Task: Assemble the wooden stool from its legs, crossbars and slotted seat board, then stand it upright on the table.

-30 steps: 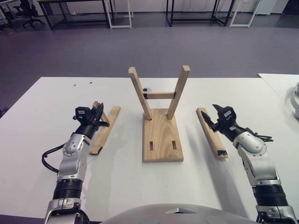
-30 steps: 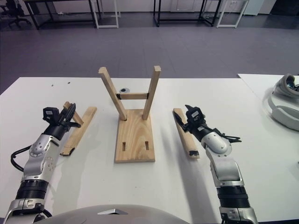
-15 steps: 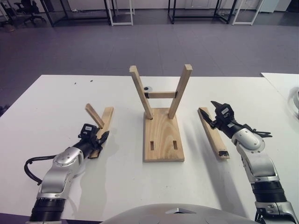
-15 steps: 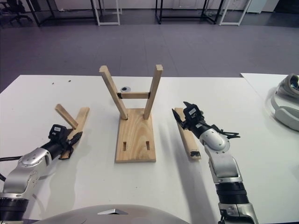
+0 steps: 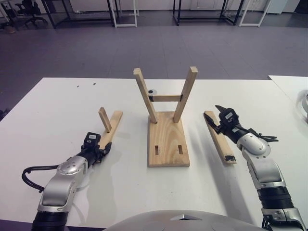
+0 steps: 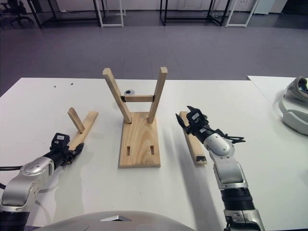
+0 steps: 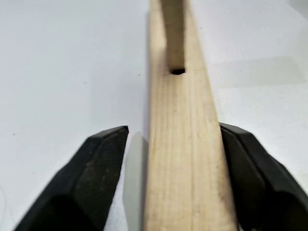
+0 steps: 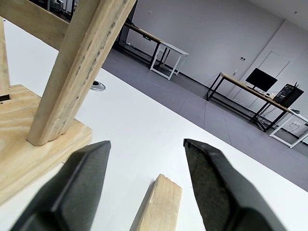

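Seat board point(image 5: 167, 139) flat on table point(image 5: 48, 110) — far slots hold two legs point(image 5: 144, 95), crossbar point(image 5: 165, 98) between. Left gripper point(image 5: 101, 148) spread astride near end of left loose leg point(image 5: 112, 126). Right gripper point(image 5: 211, 113) spread over far end of right loose leg point(image 5: 220, 139).

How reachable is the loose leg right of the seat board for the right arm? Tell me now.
Probably yes. The right gripper sits at the far end of the loose leg with its jaws open. In the wrist view, the leg's end lies between them and nothing blocks the way.
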